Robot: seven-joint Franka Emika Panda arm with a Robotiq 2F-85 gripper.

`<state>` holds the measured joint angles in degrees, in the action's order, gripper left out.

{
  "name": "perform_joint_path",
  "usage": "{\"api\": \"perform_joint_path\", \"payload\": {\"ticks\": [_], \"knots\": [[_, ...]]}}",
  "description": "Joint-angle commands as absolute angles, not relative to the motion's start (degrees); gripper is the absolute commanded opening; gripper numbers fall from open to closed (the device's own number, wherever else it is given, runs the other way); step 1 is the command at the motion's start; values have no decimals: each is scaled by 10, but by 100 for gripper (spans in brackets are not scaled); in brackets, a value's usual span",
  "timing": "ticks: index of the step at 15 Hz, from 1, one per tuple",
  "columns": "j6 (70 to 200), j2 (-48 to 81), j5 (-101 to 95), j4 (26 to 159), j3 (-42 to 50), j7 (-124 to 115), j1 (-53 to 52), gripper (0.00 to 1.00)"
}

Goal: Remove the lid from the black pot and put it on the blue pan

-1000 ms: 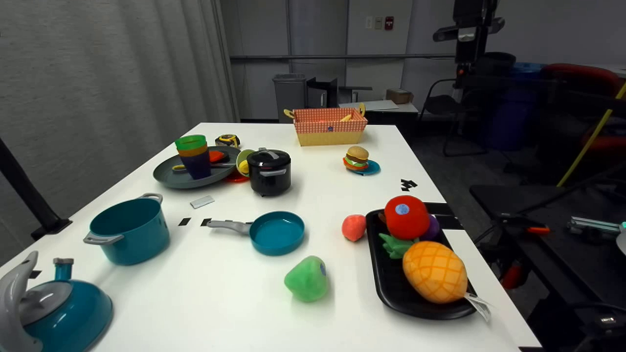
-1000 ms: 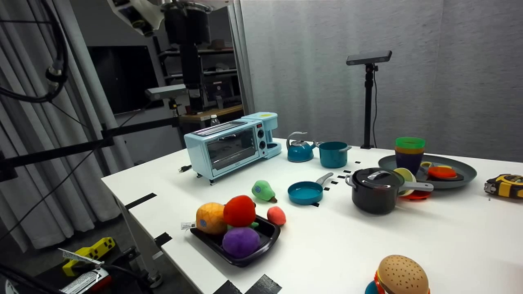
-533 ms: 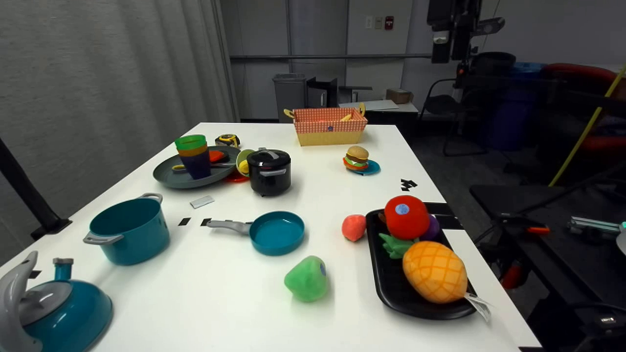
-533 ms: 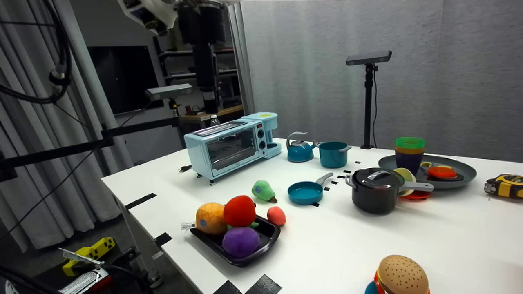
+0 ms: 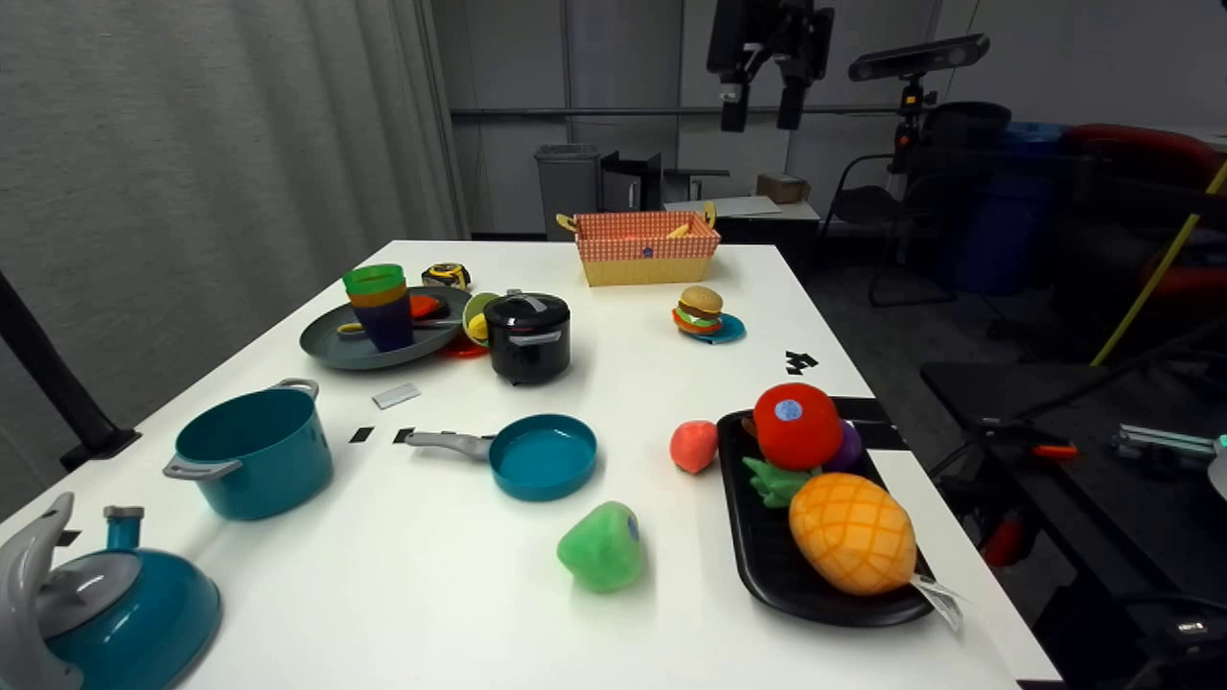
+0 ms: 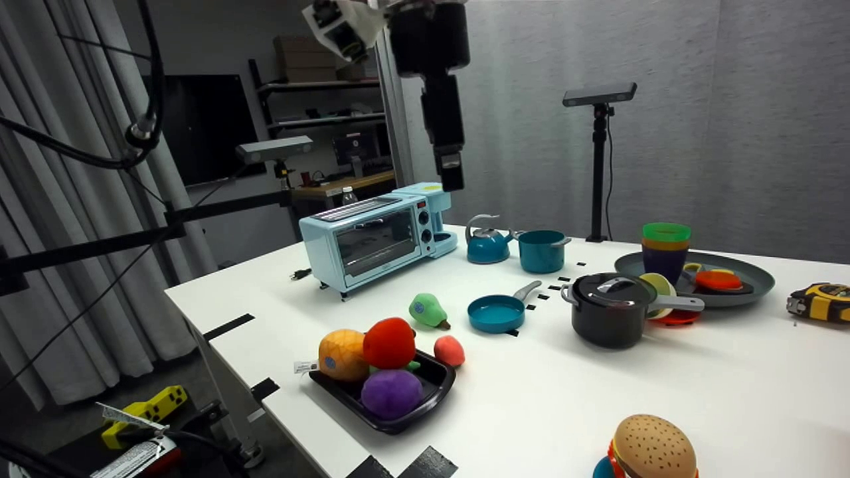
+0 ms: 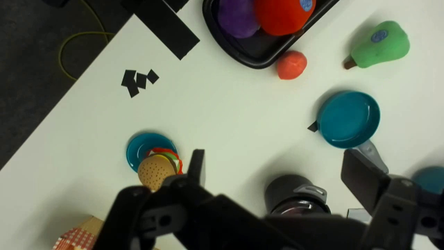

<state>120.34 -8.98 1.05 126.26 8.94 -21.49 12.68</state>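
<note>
The black pot (image 5: 529, 359) stands upright on the table, also in view in an exterior view (image 6: 605, 326) and the wrist view (image 7: 286, 189). The lid (image 5: 525, 308) sits on top of it, dark with a silvery handle (image 6: 615, 285); in the wrist view the lid (image 7: 299, 207) is partly hidden by my gripper. The blue pan (image 5: 544, 458) lies flat nearby with nothing in it, also in an exterior view (image 6: 497, 314) and the wrist view (image 7: 348, 119). My gripper (image 5: 763, 113) is open and empty, high above the table, pointing down; its fingers spread wide in the wrist view (image 7: 272, 158).
A grey plate (image 5: 350, 356) with stacked cups (image 5: 383, 311) stands beside the pot. A teal pot (image 5: 254, 455), kettle (image 5: 144, 604), green pear toy (image 5: 602, 548), black tray (image 5: 767, 575) of plush fruit, burger (image 5: 700, 309) and basket (image 5: 647, 264) surround it. A blue toaster oven (image 6: 378, 242) stands farther off.
My gripper has swung over the table, moving left in an exterior view and right in the other, and turned so both fingers show apart. The lid, pot and pan have not moved.
</note>
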Motion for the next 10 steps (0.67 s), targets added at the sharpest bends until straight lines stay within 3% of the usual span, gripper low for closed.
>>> {"api": "perform_joint_path", "payload": {"ticks": [1, 10], "knots": [[1230, -7, -21, 1186, 102, -186, 130, 100], [1241, 131, -2, 1038, 108, -148, 122, 100]]}}
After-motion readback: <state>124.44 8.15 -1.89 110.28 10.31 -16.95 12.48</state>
